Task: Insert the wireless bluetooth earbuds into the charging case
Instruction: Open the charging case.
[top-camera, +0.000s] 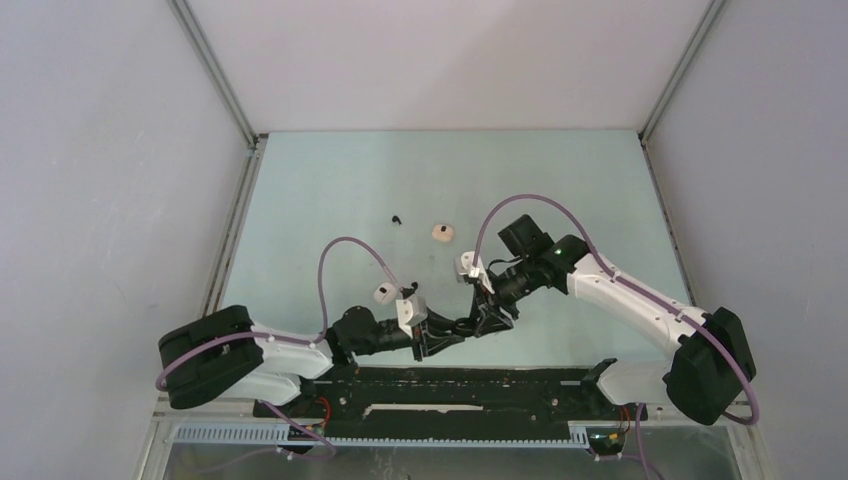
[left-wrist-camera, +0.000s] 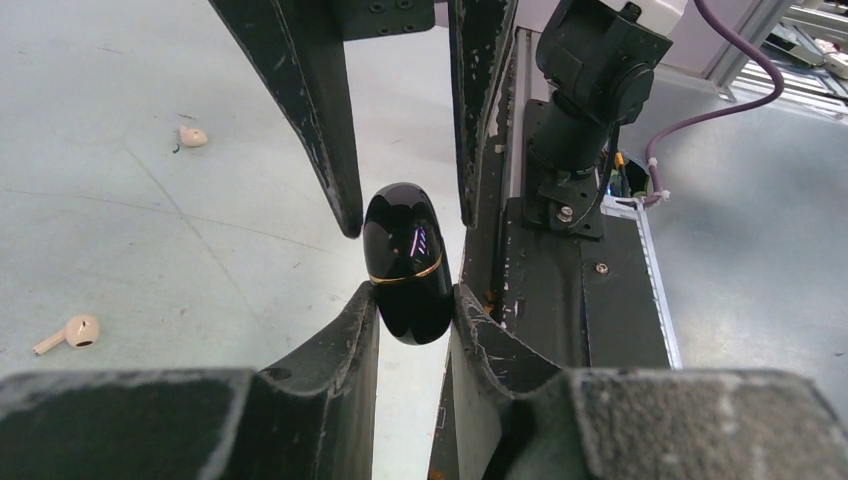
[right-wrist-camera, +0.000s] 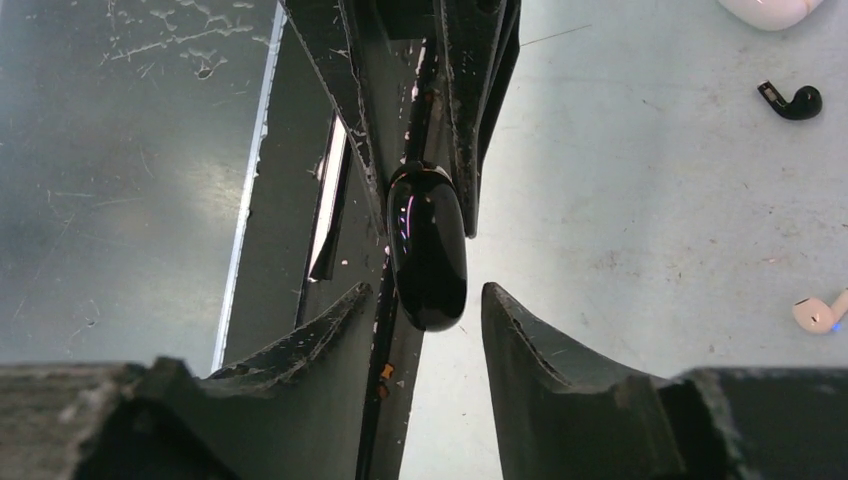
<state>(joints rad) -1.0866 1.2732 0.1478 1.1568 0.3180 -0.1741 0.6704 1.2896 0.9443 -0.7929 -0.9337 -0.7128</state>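
Observation:
A glossy black charging case (left-wrist-camera: 405, 265) with a thin gold band hangs above the table, lid closed, and my left gripper (left-wrist-camera: 412, 295) is shut on its lower end. My right gripper (right-wrist-camera: 428, 292) faces it from the other side. Its jaws are open and straddle the case's free end (right-wrist-camera: 427, 245), with a small gap on each side. Loose earbuds lie on the table: a black one (right-wrist-camera: 790, 100), a beige-pink one (right-wrist-camera: 820, 312), and in the left wrist view two beige ones (left-wrist-camera: 72, 332) (left-wrist-camera: 192, 136).
A pale pebble-shaped case (top-camera: 443, 232) lies mid-table, with the black earbud (top-camera: 398, 218) to its left. The black base rail (top-camera: 450, 385) runs along the near edge just under the two grippers. Grey walls close in the table on three sides.

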